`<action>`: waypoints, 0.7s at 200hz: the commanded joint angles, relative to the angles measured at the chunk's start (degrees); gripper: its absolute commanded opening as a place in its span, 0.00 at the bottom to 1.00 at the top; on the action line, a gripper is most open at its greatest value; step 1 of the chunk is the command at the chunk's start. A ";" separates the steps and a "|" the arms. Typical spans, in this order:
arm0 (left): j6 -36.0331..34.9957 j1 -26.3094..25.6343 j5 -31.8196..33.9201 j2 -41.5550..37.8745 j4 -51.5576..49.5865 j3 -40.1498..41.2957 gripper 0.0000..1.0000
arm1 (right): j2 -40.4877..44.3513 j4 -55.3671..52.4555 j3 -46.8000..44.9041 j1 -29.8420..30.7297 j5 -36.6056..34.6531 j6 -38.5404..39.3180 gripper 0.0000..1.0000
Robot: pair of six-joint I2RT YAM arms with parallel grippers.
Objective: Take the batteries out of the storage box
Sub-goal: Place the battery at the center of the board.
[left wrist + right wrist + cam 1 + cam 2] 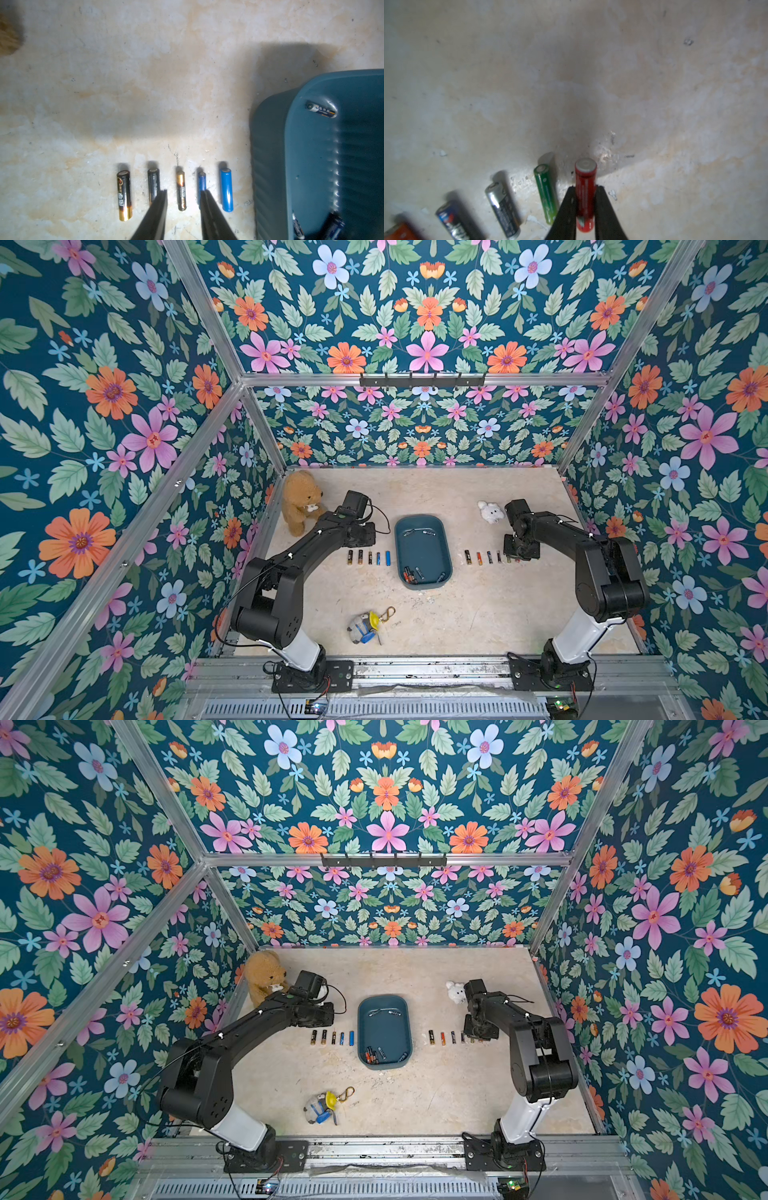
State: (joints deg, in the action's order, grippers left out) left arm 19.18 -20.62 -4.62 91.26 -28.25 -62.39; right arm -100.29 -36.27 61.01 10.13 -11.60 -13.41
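near edge: keychain toy (365, 626) on the surface (478, 614), left of centre. mid-surface: storage box (422, 549), long axis running near to far. clump of batteries (410, 574) in its near end, stray battery (321, 110) at its far end. left of the box: left row (369, 558) of five cells lying side by side. left gripper (184, 192) above it, jaws spread, straddling the middle black-gold cell (181, 191), no contact visible. right of the box: right row (484, 557) of cells. right gripper (585, 188) at that row's right end, jaws pinching a red battery (585, 199), green cell (547, 195) just left of it. far: teddy bear (300, 502) left, white plush (491, 512) right.
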 commanded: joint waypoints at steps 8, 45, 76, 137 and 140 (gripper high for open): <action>-0.28 0.06 0.29 -0.46 -0.06 0.23 0.33 | -0.63 -0.39 0.38 0.00 -0.62 1.09 0.17; -0.08 0.05 0.20 -0.57 0.13 0.52 0.33 | -1.00 -0.47 0.32 -0.28 -0.82 1.66 0.17; -0.16 0.03 0.27 -0.61 -0.04 0.44 0.33 | -1.24 -0.22 0.42 -0.53 -0.49 2.33 0.17; -0.20 0.06 0.39 -0.82 -0.23 0.43 0.33 | -1.57 -0.02 0.50 -0.80 0.52 3.09 0.17; -0.20 0.06 0.42 -0.87 -0.18 0.47 0.33 | -1.65 -0.01 0.49 -0.79 0.52 3.05 0.18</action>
State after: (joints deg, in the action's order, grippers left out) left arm 19.18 -20.62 -4.58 90.80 -28.25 -61.87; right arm -101.45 -36.21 61.25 9.37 -11.75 -10.83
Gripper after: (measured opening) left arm 0.334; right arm 0.187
